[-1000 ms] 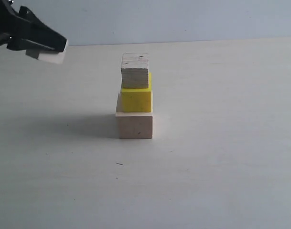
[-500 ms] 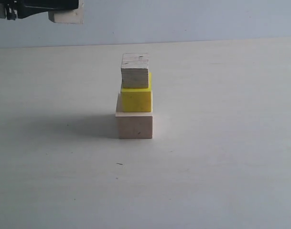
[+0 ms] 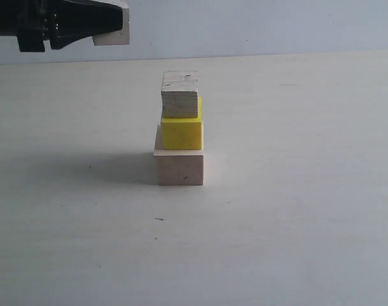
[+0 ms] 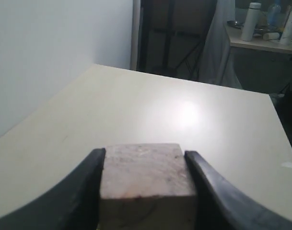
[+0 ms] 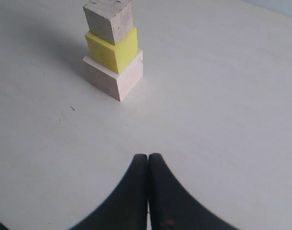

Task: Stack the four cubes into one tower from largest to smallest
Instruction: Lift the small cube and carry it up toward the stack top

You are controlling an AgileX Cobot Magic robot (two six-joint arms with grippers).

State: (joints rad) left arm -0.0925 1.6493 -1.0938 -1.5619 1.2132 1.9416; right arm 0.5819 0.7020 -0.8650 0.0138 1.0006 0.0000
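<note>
Three cubes stand stacked mid-table: a pale wood cube (image 3: 179, 167) at the base, a bright yellow cube (image 3: 181, 132) on it, and a greyish grainy cube (image 3: 179, 95) on that. The smallest bare wood cube (image 3: 114, 37) hangs high at the upper left, with my left gripper (image 3: 111, 24) shut on it, up and to the left of the stack. In the left wrist view that cube (image 4: 146, 175) fills the gap between the fingers of the left gripper (image 4: 145, 153). My right gripper (image 5: 148, 156) is shut with nothing in it, some way from the pale cube (image 5: 114, 76), the yellow cube (image 5: 112, 48) and the greyish cube (image 5: 110, 19).
The pale tabletop (image 3: 295, 210) stretches round the stack, with a small dark speck (image 3: 158, 218) in front of it. A light wall (image 3: 257, 25) rises behind the table's far edge. Beyond the table the left wrist view shows a dark frame (image 4: 174, 33) and a shelf with bottles (image 4: 253, 21).
My left gripper has risen and moved to the right with the small wood cube, closer to the stack. The three stacked cubes have not moved.
</note>
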